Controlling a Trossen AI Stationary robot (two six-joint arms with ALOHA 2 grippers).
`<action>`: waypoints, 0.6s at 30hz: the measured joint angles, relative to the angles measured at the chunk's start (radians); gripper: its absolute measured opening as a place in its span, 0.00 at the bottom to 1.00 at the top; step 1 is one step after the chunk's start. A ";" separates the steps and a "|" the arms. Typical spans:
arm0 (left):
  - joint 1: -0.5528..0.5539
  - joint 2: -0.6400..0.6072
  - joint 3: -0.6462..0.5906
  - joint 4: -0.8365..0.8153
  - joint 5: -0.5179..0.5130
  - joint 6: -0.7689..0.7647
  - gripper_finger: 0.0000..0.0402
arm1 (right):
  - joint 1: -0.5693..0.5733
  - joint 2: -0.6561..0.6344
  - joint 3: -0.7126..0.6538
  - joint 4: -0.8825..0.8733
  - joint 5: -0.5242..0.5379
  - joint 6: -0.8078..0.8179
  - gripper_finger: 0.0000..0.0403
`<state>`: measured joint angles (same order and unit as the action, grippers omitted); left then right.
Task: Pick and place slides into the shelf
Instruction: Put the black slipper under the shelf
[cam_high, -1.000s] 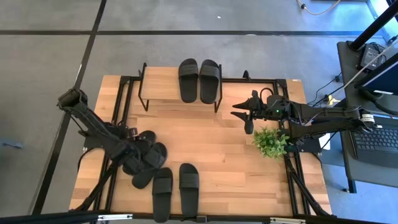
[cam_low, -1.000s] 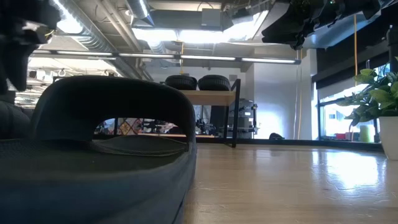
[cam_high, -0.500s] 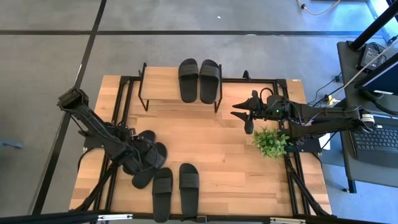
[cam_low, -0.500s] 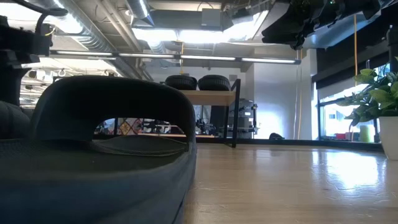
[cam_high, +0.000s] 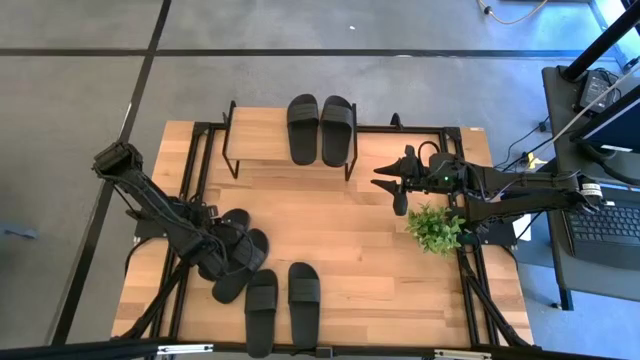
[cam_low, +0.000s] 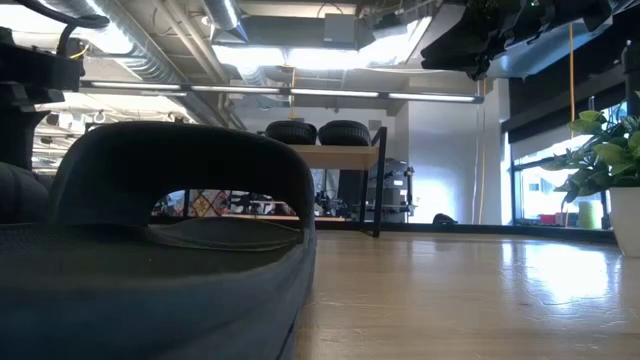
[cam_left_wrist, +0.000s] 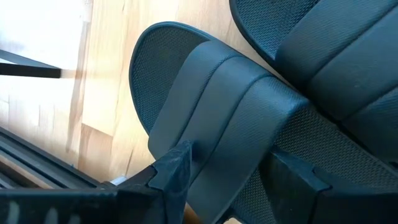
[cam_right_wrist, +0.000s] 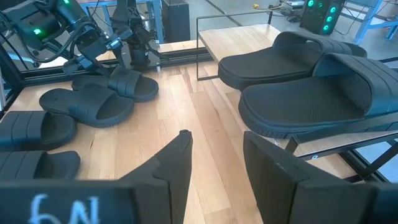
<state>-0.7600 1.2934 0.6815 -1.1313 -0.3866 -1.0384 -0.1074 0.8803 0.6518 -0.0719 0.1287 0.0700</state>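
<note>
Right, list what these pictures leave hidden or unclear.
- High view: the left gripper covers the overlapping black ribbed slide sandals, so any contact is hidden.
- Low view: a close black slide blocks the table's left side.
- Low view: the low wooden shelf's lower tier is too small.
- Left wrist view: frame edges cut off the straddled slide.

A light wooden bench (cam_high: 350, 250) on a black metal frame stands on a grey floor (cam_high: 330, 90) crossed by dark lines. A small green plant (cam_high: 434, 228) sits on the bench near its right edge; the low view shows it in a white pot (cam_low: 627, 232). To the right of the bench, a dark desk (cam_high: 560, 120) carries a laptop (cam_high: 606, 228) and loose cables (cam_high: 530, 150). In the low view, ceiling pipes (cam_low: 180, 45) and strip lights (cam_low: 300, 55) run overhead, with a bright window (cam_low: 545, 190) behind the plant.
</note>
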 joint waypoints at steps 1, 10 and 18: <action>0.000 0.000 0.000 0.000 0.000 0.001 0.44 | 0.000 0.000 0.000 0.000 0.000 0.000 0.36; 0.000 0.000 0.000 0.000 -0.016 0.001 0.43 | 0.000 0.000 0.000 0.000 0.000 0.000 0.36; 0.000 0.000 0.000 0.002 -0.024 0.001 0.37 | 0.000 0.000 0.000 0.000 0.000 0.000 0.36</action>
<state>-0.7597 1.2934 0.6815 -1.1297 -0.4105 -1.0374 -0.1075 0.8803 0.6518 -0.0719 0.1291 0.0696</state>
